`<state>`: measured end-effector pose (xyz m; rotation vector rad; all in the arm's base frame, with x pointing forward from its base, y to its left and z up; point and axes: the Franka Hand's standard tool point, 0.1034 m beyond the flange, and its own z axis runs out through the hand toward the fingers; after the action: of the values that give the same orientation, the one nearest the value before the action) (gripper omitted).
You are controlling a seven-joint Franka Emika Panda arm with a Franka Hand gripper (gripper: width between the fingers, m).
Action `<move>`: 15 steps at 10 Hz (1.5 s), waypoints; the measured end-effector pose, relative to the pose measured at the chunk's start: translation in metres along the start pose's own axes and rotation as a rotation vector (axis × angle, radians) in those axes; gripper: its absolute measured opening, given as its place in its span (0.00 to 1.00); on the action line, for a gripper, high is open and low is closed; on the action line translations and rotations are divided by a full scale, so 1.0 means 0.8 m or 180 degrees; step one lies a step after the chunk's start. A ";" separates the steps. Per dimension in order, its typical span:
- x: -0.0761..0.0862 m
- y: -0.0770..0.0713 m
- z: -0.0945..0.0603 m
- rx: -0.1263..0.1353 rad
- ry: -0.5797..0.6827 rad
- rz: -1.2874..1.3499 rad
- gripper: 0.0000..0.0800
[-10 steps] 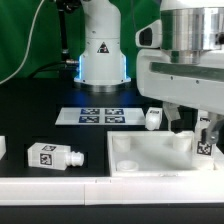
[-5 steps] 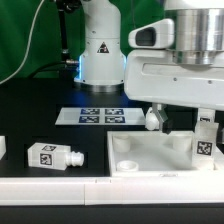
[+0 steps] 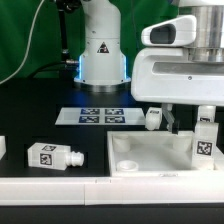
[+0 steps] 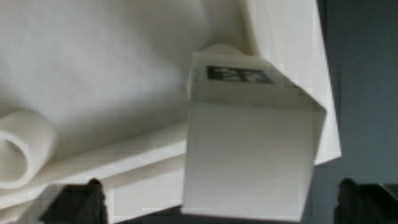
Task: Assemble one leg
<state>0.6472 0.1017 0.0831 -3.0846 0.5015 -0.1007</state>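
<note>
A white leg [image 3: 203, 138] with a black-and-white tag stands upright at the right end of the white tray-like tabletop [image 3: 150, 158]. My gripper [image 3: 192, 124] hangs over it, open. In the wrist view the leg [image 4: 258, 140] stands between my two dark fingertips [image 4: 80, 200], which are spread wide and do not touch it; the gripper [image 4: 222, 205] straddles it. The tabletop [image 4: 107, 70] lies behind the leg there. A second leg [image 3: 153, 118] stands behind the tabletop. A third leg [image 3: 54, 156] lies on its side at the exterior view's left.
The marker board [image 3: 98, 115] lies flat in front of the robot base [image 3: 102, 55]. A small white part [image 3: 2, 147] shows at the exterior view's left edge. The table is black, with a white front edge.
My hand has shifted slightly sideways over the right end of the tabletop. The legs and tabletop have not moved.
</note>
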 end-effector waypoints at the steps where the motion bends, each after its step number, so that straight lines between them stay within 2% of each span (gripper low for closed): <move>1: 0.000 0.000 -0.001 0.0008 -0.0004 0.0016 0.81; 2: -0.002 -0.002 -0.002 0.0027 -0.0038 0.0113 0.81; 4: -0.011 -0.016 0.004 -0.0027 -0.0168 0.0287 0.81; 5: -0.008 -0.014 0.004 -0.0022 -0.0144 0.0314 0.81; 7: -0.008 -0.013 0.005 -0.0027 -0.0145 0.0398 0.48; 8: -0.006 -0.011 0.005 -0.0036 -0.0141 0.0565 0.36; 13: -0.005 -0.007 0.005 -0.0063 -0.0130 0.1592 0.36; 15: -0.004 -0.005 0.004 -0.0099 -0.0111 0.2333 0.36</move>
<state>0.6454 0.1065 0.0794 -2.7034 1.5757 -0.0255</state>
